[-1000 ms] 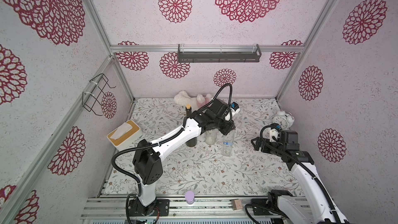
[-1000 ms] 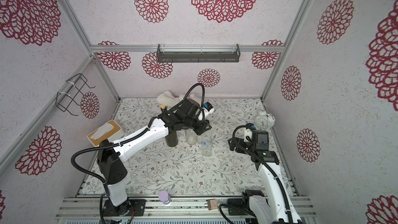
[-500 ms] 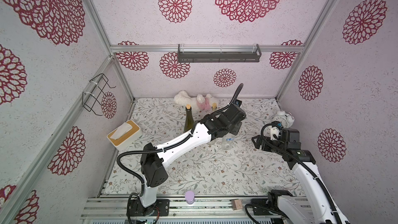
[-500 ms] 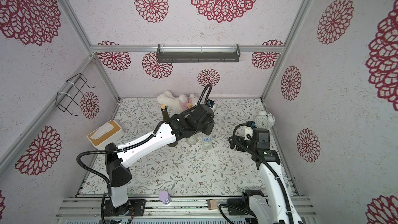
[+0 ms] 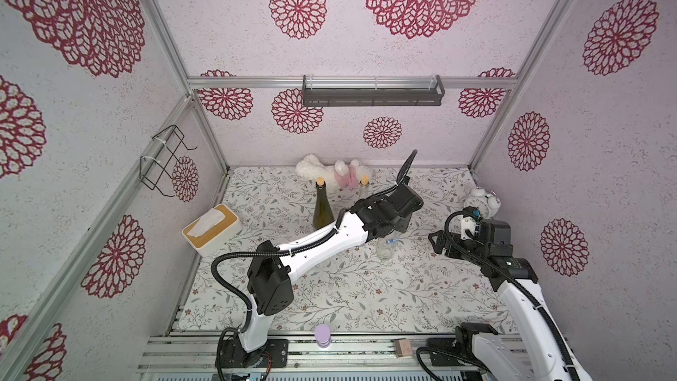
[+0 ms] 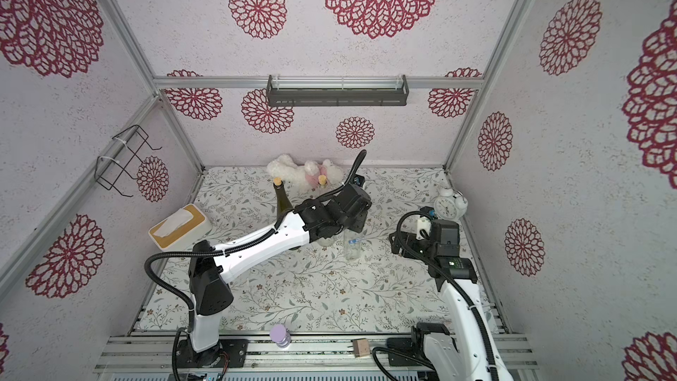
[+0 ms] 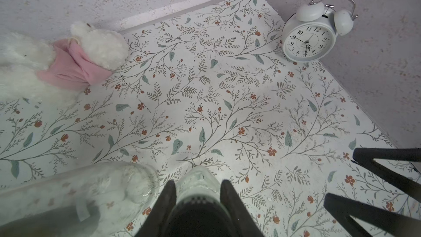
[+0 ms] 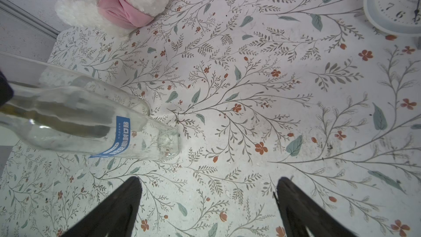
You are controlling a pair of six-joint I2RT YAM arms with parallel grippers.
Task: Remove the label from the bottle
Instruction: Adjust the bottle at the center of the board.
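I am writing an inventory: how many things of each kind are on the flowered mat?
Bottles: 3 (green bottle, clear corked bottle, labelled bottle)
Plush toy: 1
Clock: 1
Tissue box: 1
Total: 6

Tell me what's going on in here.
The left gripper is down over the standing clear bottle, with its jaws on either side of the bottle's top. Whether they actually grip it can't be told. The right gripper hangs beside the bottle, jaws wide open and empty, facing the blue label. The label is on the glass and not yet peeled.
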